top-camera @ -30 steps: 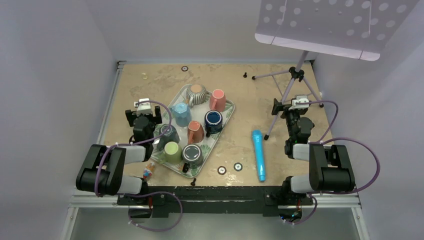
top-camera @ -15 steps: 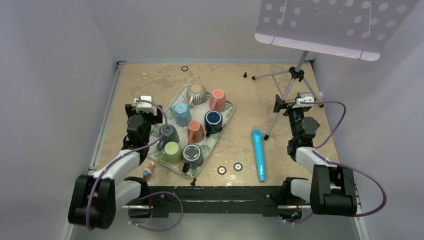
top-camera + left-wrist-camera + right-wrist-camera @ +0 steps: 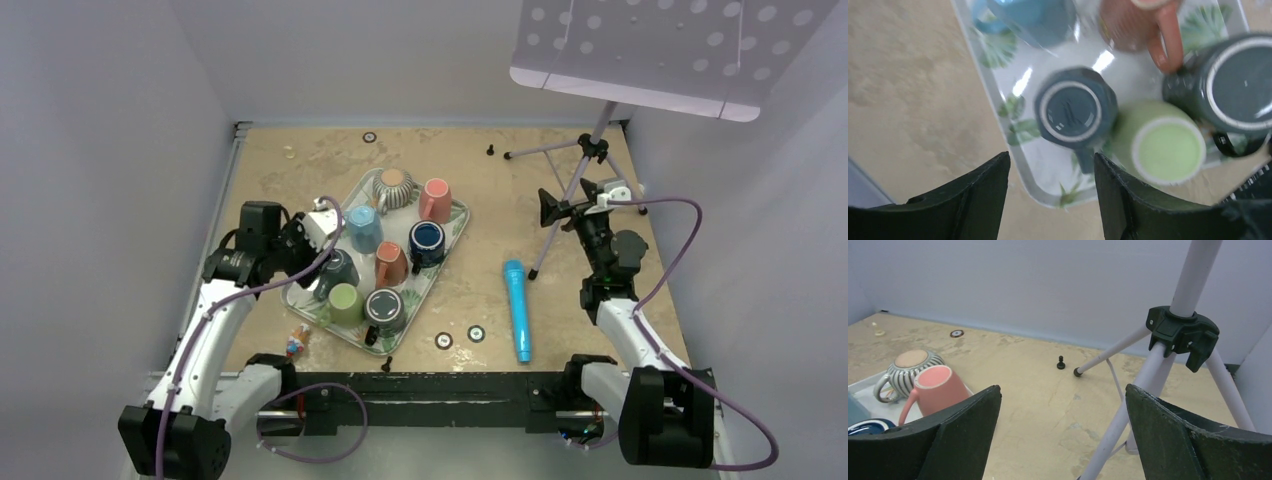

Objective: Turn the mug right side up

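A patterned tray holds several mugs, most standing upside down. A dark teal mug stands bottom up near the tray's left edge, its handle toward my left gripper. That gripper hovers above it, open, with nothing between its fingers. From above, the same mug sits just below the left gripper. A green mug touches its side. My right gripper is open in the air by the tripod, far from the tray.
Around the teal mug stand a light blue mug, a salmon one and a dark grey one. A navy mug stands bottom up. A tripod and a blue cylinder are on the right.
My left arm has swung right, over the tray's left side, and its jaws have narrowed somewhat. My right arm has stretched up toward the tripod.
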`<act>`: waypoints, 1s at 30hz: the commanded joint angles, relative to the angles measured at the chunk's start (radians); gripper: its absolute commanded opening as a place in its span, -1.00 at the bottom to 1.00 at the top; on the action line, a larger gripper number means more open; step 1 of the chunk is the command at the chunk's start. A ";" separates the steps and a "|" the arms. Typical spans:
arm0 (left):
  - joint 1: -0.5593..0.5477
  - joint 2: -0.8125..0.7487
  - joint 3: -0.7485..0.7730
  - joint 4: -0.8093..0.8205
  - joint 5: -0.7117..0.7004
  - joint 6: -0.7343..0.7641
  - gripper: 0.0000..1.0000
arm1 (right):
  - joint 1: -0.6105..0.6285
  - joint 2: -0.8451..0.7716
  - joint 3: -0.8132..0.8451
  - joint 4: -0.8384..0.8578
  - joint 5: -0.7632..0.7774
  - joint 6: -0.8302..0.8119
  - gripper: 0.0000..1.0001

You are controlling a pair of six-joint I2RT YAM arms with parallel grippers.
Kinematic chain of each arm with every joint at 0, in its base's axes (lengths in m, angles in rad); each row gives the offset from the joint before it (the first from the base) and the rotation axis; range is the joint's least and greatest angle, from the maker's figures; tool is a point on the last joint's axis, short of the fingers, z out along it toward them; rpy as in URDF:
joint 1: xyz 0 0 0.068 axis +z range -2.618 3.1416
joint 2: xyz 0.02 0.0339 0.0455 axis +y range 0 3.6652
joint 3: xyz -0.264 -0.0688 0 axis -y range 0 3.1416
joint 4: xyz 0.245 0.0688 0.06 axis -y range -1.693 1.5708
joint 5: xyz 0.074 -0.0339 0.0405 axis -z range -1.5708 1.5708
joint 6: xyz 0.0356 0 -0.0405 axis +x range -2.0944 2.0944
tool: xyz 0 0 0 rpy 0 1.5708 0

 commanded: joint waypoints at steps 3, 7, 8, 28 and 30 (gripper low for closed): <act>0.005 -0.008 -0.063 -0.269 0.053 0.121 0.24 | 0.003 0.020 0.025 0.030 -0.069 0.047 0.97; 0.005 -0.028 -0.134 -0.185 -0.001 0.157 0.22 | 0.003 0.050 0.033 0.042 -0.095 0.054 0.97; 0.005 -0.011 -0.149 -0.157 -0.019 0.157 0.21 | 0.003 0.059 0.035 0.044 -0.098 0.056 0.97; -0.005 0.334 -0.101 0.081 -0.103 0.009 -0.32 | 0.003 0.060 0.033 0.040 -0.115 0.066 0.97; -0.004 0.337 -0.095 0.072 -0.076 0.011 -0.60 | 0.003 0.060 0.029 0.045 -0.116 0.068 0.97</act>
